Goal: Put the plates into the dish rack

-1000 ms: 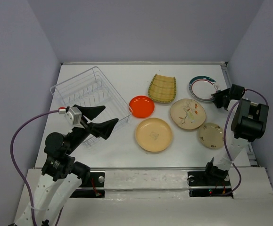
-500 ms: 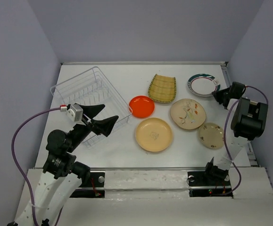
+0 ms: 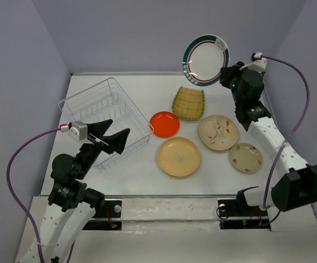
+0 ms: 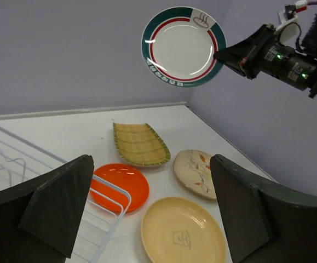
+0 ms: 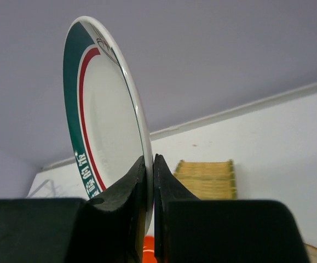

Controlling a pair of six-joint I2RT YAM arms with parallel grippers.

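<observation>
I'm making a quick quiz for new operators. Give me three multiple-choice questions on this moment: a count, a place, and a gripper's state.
1. How many plates lie flat on the table?
A. three
B. five
C. seven

2. Where is the green-rimmed plate?
A. flat on the table
B. in the air, rim in the right gripper
C. stacked on another plate

3. How is the left gripper?
A. open, holding nothing
B. shut on a plate
C. shut, holding nothing

Answers:
1 B: the yellow woven plate, orange-red plate, tan plate, patterned cream plate and small cream plate lie there.
2 B: the right wrist view shows its fingers pinching the rim.
3 A: its fingers stand wide apart, gripping nothing.
</observation>
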